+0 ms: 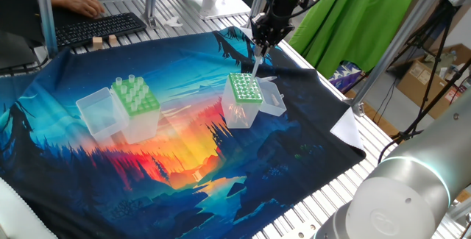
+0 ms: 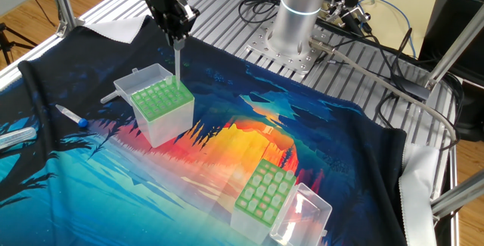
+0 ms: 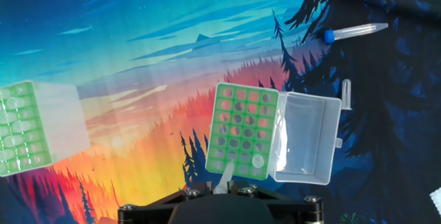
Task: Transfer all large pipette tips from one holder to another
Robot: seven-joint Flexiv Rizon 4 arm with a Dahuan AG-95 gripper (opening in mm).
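As tool (image 1: pixel 259 51) grips 1 tip (image 1: pixel 257 65), 2 boxes (image 1: pixel 243 99) sit nearby.

On the cloth (image 1: pixel 184 158) we find two boxes well apart. In one fixed view, the wide-holed holder (image 1: pixel 135 98) stands to the left with several pipette tips (image 1: pixel 131 86) upright in it, its lid (image 1: pixel 97 112) open on its left. The fine-holed holder (image 1: pixel 245 90) stands to the right, lid (image 1: pixel 273 101) open on its right. The gripper (image 1: pixel 259 48) hangs above this box's far edge, a tip (image 1: pixel 257 65) hanging from it. In the hand view, two tubes (image 3: pixel 355 31) lie beyond the lid.
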